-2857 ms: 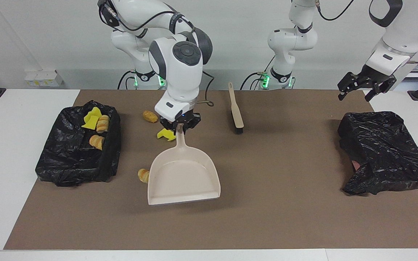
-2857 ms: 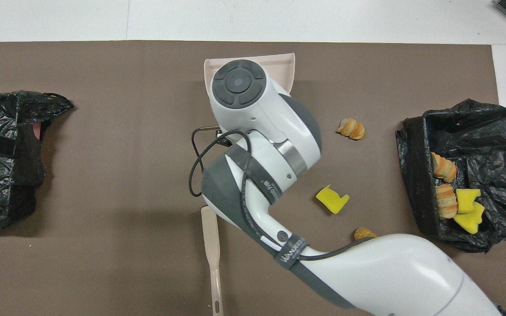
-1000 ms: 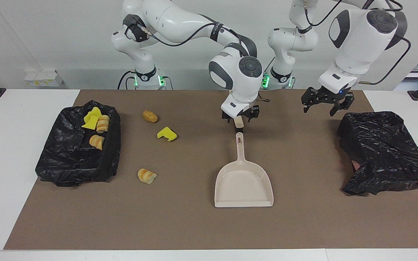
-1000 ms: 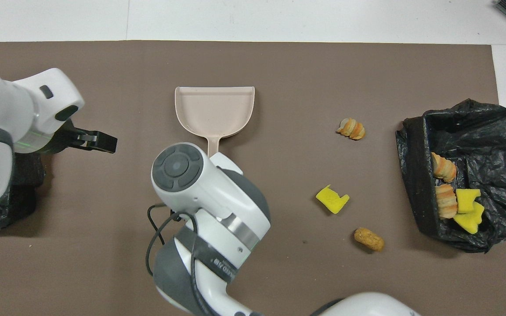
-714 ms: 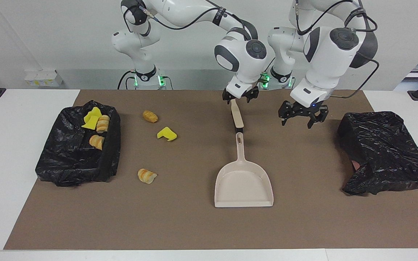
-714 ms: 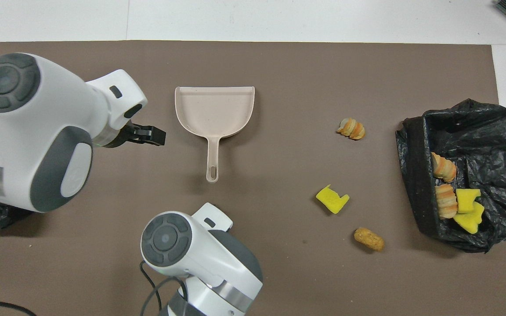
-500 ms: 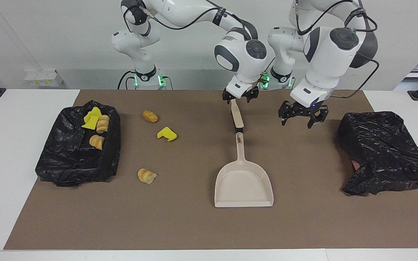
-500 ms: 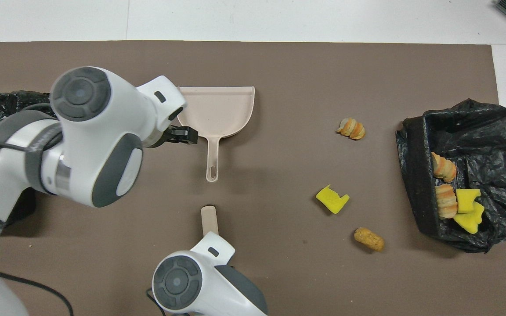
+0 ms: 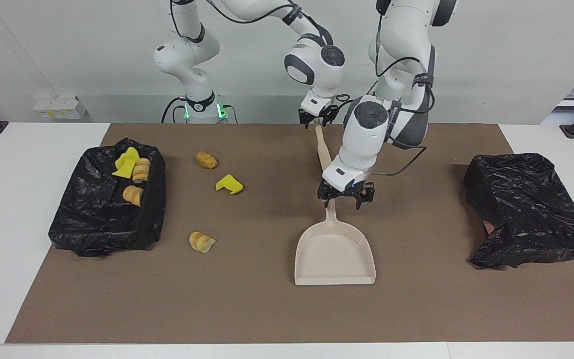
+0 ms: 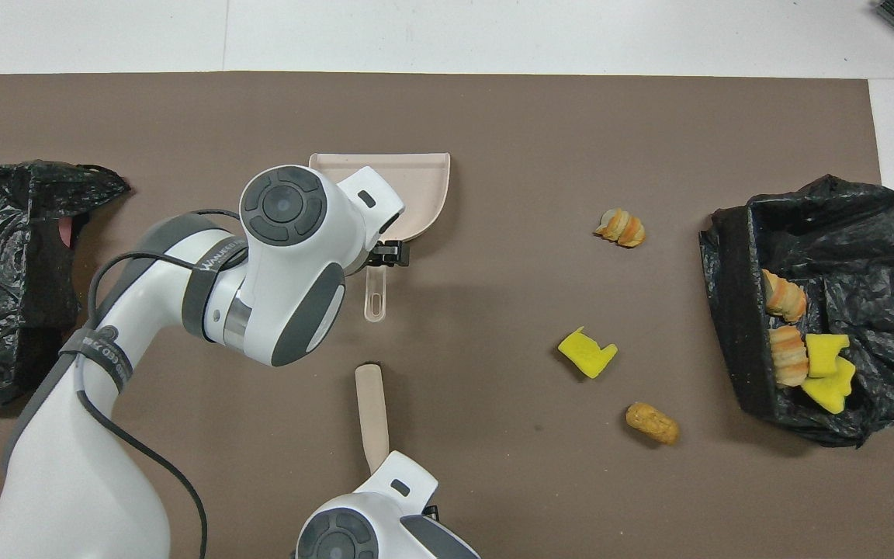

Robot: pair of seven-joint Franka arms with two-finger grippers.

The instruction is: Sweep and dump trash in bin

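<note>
Close to the robots' edge of the table, the right gripper (image 9: 318,118) sits over the handle end of the brush (image 9: 324,152). The brush lies on the brown mat (image 9: 416,309) with its bristles pointing away from the robots. This gripper does not have hold of the brush.

Farther out, the left gripper (image 9: 345,195) is low over the handle of the dustpan (image 9: 334,254). Its jaws are spread wide to either side of the handle and grip nothing. The dustpan lies flat at mid-table, its mouth toward the table's outer edge.

Three loose pieces of the trash lie toward the right arm's end of the table: a tan lump (image 9: 206,160) nearest the robots, then a yellow wedge (image 9: 228,184), then a striped pastry (image 9: 201,242). Four more scraps (image 9: 128,164) lie in the black-lined bin (image 9: 92,224) at that end. A crumpled black bag (image 9: 526,209) sits at the left arm's end.

Half a second ago the left gripper hung over bare mat between the dustpan and the black bag; it has since come across and down to the dustpan's handle. The right gripper has drawn back along the brush toward the robots. Brush, dustpan and trash have not moved.
</note>
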